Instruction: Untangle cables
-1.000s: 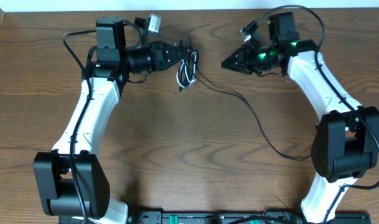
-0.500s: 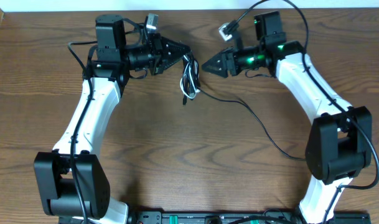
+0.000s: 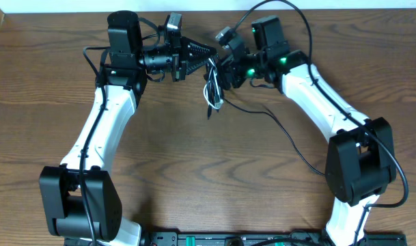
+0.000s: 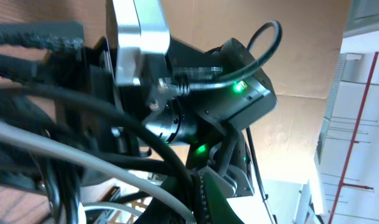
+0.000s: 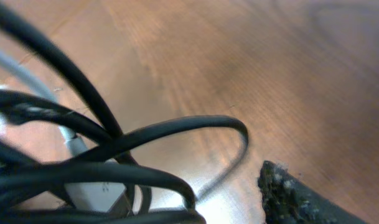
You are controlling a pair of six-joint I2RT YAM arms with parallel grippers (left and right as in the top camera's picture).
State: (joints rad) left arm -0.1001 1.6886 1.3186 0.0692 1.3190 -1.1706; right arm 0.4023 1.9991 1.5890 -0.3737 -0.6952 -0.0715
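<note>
While the tangle of thin black and white cables hangs bunched in the air above the brown wooden tabletop, its long axis running top to bottom, both arms close on it from opposite sides. The left end effector points right, its jaws drawn to a narrow tip at the bunch's top end and apparently pinched on the loops. The right end effector is just beside the bunch on its right, level with the middle loops. Its wrist view shows black loops and a white cord directly ahead. Only one dark padded finger is visible, so I cannot tell how wide it stands. One long black strand trails rightward toward that arm's base. No container is in view.
</note>
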